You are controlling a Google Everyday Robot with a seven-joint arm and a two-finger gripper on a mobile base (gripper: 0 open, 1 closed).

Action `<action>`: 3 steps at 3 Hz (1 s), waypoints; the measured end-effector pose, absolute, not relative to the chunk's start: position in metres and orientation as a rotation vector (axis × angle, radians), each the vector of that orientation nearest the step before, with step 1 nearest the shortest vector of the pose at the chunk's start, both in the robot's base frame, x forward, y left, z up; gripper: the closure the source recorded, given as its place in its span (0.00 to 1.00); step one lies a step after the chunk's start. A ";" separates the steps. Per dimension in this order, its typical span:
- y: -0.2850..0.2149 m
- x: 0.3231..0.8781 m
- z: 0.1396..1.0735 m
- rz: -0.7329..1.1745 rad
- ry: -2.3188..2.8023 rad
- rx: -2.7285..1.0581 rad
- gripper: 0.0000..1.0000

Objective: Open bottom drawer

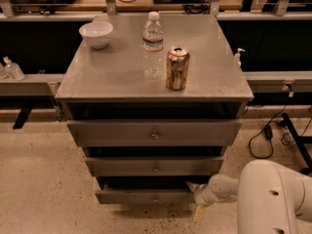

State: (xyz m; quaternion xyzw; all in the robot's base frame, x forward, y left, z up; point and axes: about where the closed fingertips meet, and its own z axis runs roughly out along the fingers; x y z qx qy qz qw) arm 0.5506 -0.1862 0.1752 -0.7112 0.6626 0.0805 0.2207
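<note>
Bottom drawer (141, 196) stretches leftward from the tool (195, 199), whose fingers stand apart above and below its right end.

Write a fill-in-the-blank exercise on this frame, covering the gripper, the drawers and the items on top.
1. The cabinet has ___ drawers, and the gripper is at one end of the bottom drawer.
2. A white ___ sits at a back corner of the cabinet top.
3. Beside the water bottle, and nearer the front edge, stands a ___.
Missing words: three; bowl; can.
</note>
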 end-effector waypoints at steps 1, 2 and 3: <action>-0.176 0.543 0.167 0.249 1.826 -2.035 0.00; -0.165 0.524 0.153 0.339 1.821 -2.081 0.00; -0.157 0.510 0.152 0.412 1.800 -2.076 0.18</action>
